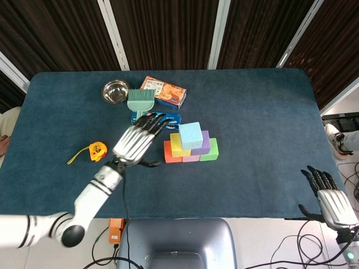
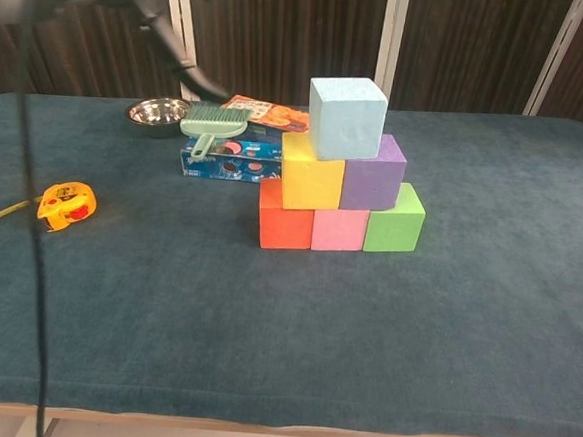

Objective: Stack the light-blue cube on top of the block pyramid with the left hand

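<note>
The light-blue cube (image 1: 190, 135) (image 2: 348, 116) rests alone on top of the block pyramid, straddling the yellow block (image 2: 311, 172) and the purple block (image 2: 375, 172). Below them stand the red block (image 2: 284, 221), pink block (image 2: 340, 229) and green block (image 2: 395, 222). My left hand (image 1: 136, 141) hovers open with fingers spread, left of the pyramid and well clear of the cube; in the chest view only its blurred edge (image 2: 174, 40) shows at the top left. My right hand (image 1: 331, 200) is open, off the table's near right corner.
A yellow tape measure (image 1: 97, 151) (image 2: 66, 204) lies at the left. Behind the pyramid are a green brush (image 1: 140, 101) (image 2: 212, 126) on a blue box (image 2: 231, 158), an orange snack box (image 1: 163, 91) and a steel bowl (image 1: 115, 90) (image 2: 157, 113).
</note>
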Motion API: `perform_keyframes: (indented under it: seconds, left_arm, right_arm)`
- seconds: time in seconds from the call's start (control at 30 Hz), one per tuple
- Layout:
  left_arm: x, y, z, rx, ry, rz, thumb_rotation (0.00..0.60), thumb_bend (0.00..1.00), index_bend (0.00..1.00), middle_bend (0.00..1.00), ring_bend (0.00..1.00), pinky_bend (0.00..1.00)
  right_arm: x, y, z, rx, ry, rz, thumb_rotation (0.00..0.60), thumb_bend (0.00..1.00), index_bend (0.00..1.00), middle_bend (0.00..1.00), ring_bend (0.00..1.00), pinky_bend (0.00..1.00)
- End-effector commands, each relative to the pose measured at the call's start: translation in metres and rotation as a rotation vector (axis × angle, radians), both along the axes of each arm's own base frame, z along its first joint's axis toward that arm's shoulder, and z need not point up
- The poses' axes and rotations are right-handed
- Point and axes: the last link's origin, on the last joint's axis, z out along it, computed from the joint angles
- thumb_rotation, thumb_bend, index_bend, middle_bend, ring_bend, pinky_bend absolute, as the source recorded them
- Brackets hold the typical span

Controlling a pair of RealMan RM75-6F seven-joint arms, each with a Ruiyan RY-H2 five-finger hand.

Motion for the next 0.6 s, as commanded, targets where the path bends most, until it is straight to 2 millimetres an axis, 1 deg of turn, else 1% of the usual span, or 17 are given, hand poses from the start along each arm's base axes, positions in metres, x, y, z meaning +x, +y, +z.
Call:
perform_keyframes:
  seconds: [0.03,0.07,0.17,0.27,0.33,0.4,0.6]
  left_arm:
    - [-0.158,-0.093,0.065,0.225,0.024,0.175,0.599,0.0,0.0,0.0,0.0,0.13]
    - [-0.183,-0.11,0.066,0.24,-0.014,0.209,0.6,0.0,0.0,0.0,0.0,0.13]
    - [-0.232,-0.146,0.058,0.219,-0.13,0.285,0.6,0.0,0.0,0.0,0.0,0.12]
    - [-0.263,-0.168,0.051,0.226,-0.185,0.313,0.6,0.0,0.0,0.0,0.0,0.12]
    - [-0.279,-0.174,0.043,0.224,-0.173,0.348,0.6,0.0,0.0,0.0,0.0,0.12]
    - [-0.282,-0.175,0.04,0.203,-0.15,0.351,0.6,0.0,0.0,0.0,0.0,0.12]
    - [-0.276,-0.177,0.034,0.203,-0.126,0.311,0.6,0.0,0.0,0.0,0.0,0.12]
  right_arm:
    - [0.001,0.0,-0.003,-0.004,0.012,0.0,0.6,0.21,0.0,0.0,0.0,0.0]
    - [0.002,-0.001,-0.004,-0.007,0.014,0.001,0.6,0.21,0.0,0.0,0.0,0.0]
    - [0.003,-0.003,-0.007,-0.012,0.031,-0.003,0.6,0.21,0.0,0.0,0.0,0.0]
    - [0.005,-0.004,-0.011,-0.014,0.04,-0.008,0.6,0.21,0.0,0.0,0.0,0.0]
    - [0.007,-0.005,-0.013,-0.017,0.049,-0.001,0.6,0.21,0.0,0.0,0.0,0.0]
    - [0.009,-0.005,-0.014,-0.024,0.06,0.004,0.6,0.21,0.0,0.0,0.0,0.0]
    - [0.013,-0.002,-0.014,-0.044,0.066,0.017,0.6,0.21,0.0,0.0,0.0,0.0]
